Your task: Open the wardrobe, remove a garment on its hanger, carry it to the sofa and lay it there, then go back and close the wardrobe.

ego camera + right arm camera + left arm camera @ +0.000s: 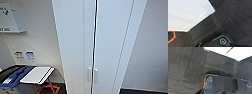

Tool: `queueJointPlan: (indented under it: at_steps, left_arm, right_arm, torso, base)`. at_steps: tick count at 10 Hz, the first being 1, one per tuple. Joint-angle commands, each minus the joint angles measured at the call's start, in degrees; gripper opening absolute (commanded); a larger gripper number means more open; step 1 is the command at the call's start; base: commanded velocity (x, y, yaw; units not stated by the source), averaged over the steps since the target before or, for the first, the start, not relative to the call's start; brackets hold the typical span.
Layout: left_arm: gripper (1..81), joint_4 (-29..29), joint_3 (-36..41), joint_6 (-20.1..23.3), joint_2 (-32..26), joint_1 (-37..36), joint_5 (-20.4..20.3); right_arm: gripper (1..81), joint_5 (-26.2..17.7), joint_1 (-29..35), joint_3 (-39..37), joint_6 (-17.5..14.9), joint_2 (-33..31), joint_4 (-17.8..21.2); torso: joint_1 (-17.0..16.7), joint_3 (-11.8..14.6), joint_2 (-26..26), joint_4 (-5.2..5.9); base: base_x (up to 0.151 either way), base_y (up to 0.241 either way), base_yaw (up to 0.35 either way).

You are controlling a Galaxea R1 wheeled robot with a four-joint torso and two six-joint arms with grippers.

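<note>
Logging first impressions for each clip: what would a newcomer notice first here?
The tall white wardrobe fills the middle of the head view, its two doors shut, with small handles low at the seam. Lower left of it stands a small white-topped table with orange legs, over dark carpet.

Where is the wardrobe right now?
In the head view the wardrobe stands straight ahead at the centre, both doors shut, against the wall, with a small table to its left.

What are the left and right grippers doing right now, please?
Left gripper: cannot be told.
Right gripper: cannot be told.
</note>
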Motion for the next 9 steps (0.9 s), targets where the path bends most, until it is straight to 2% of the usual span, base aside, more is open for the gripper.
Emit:
queueJointPlan:
  at_steps: [1,2,4,6,9]
  left_arm:
    - [81.1,12.07,-10.44,0.92,10.76,7.90,-7.26]
    - [81.1,13.05,-12.13,1.10,12.44,9.83,-8.51]
    - [81.1,16.03,-15.81,1.10,16.21,12.65,-8.86]
    - [81.1,16.21,-18.81,1.01,19.12,14.32,-8.68]
    - [81.1,16.04,-19.69,0.92,21.58,14.85,-7.36]
  right_arm:
    - [81.1,-1.09,-9.85,-15.47,-1.29,14.44,-16.83]
    - [81.1,-1.18,-11.70,-14.24,-1.56,14.71,-17.81]
    - [81.1,-3.01,-14.25,-11.43,-6.55,16.29,-21.85]
    - [81.1,-7.24,-15.92,-11.16,-11.31,18.66,-22.21]
    - [81.1,-7.33,-17.07,-10.99,-12.63,19.90,-22.30]
  torso:
    - [0.00,0.00,0.00,0.00]
    - [0.00,0.00,0.00,0.00]
    - [-0.02,0.02,-0.02,0.00]
    - [-0.09,0.06,-0.07,0.00]
    - [-0.13,0.13,-0.09,0.00]
  base:
    - [0.000,0.000,0.000]
    - [0.000,0.000,0.000]
    - [0.000,0.000,0.000]
    - [0.000,0.000,0.000]
    - [0.000,0.000,0.000]
